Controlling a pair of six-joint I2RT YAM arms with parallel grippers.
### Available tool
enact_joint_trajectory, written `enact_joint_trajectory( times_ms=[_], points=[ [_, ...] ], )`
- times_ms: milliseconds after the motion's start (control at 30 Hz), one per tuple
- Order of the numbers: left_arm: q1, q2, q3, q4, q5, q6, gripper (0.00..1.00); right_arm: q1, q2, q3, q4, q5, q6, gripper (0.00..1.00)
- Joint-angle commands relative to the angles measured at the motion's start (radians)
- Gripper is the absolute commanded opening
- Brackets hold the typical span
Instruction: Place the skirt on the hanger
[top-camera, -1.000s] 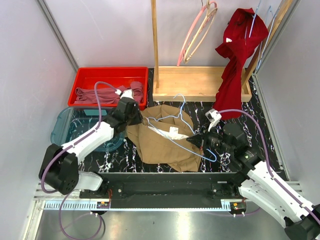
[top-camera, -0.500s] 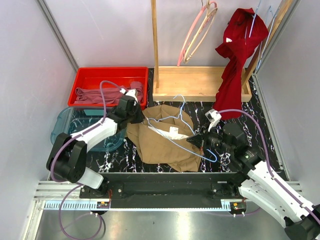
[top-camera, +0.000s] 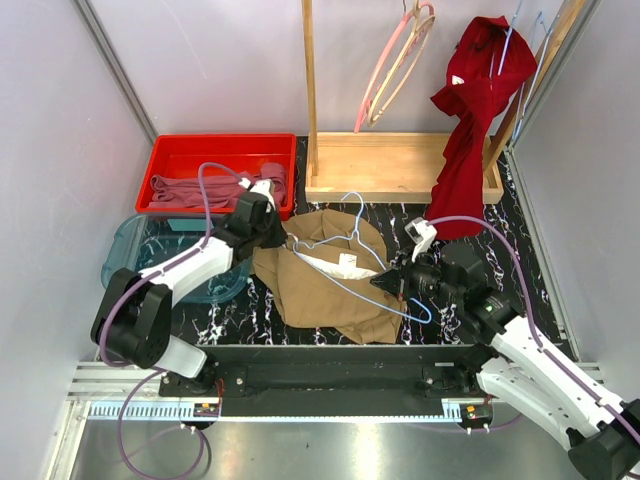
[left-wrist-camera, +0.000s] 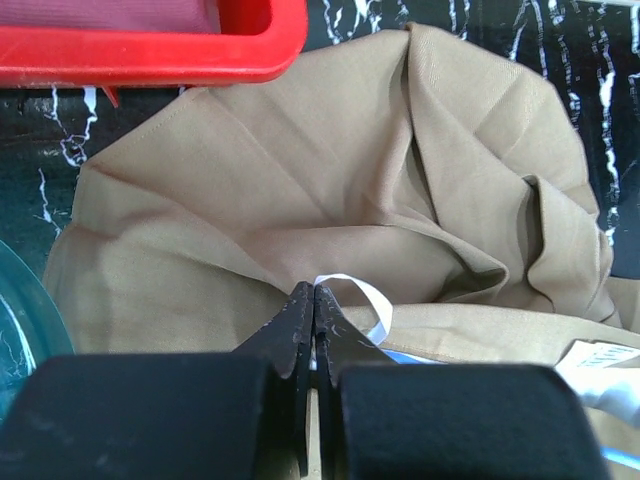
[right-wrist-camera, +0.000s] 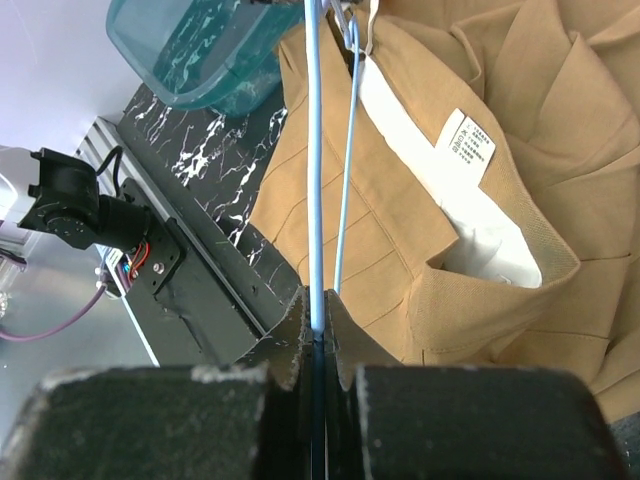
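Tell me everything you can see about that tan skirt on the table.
The skirt is tan, soft-looking cloth, lying crumpled and creased in a heap on the black marbled table, near the red bin. Its inside shows white lining, a printed tag and a small white loop. A light-blue wire hanger lies across it, held by the right gripper. The left gripper is pinched shut on the loop.
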Motion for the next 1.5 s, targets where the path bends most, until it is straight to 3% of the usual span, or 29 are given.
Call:
enact_joint_trajectory(
  times_ms=[0,500,933,1267,1333,1367,1467],
  points=[
    [0.004,-0.069,-0.005,0.038,0.04,0.008,0.0,0.003,0.034,0.045,0.087,-0.021,0.001,0.0],
    [0.004,-0.175,-0.068,0.075,0.169,-0.01,0.0,0.004,0.151,-0.023,0.343,-0.027,0.035,0.0],
    [0.004,-0.196,-0.07,0.124,0.217,-0.022,0.0,0.017,0.206,-0.08,0.438,-0.066,0.053,0.0],
    [0.003,-0.205,-0.085,0.135,0.314,-0.01,0.0,0.038,0.355,-0.126,0.661,-0.043,0.076,0.0],
    [0.003,-0.213,-0.055,0.052,0.256,0.011,0.19,0.04,0.352,-0.13,0.678,-0.04,0.084,0.0],
    [0.003,-0.227,-0.042,0.02,0.199,0.027,0.44,0.041,0.337,-0.132,0.679,-0.035,0.082,0.0],
    [0.003,-0.273,0.002,-0.107,0.133,0.06,0.76,0.043,0.294,-0.152,0.678,-0.021,0.072,0.0]
  ],
)
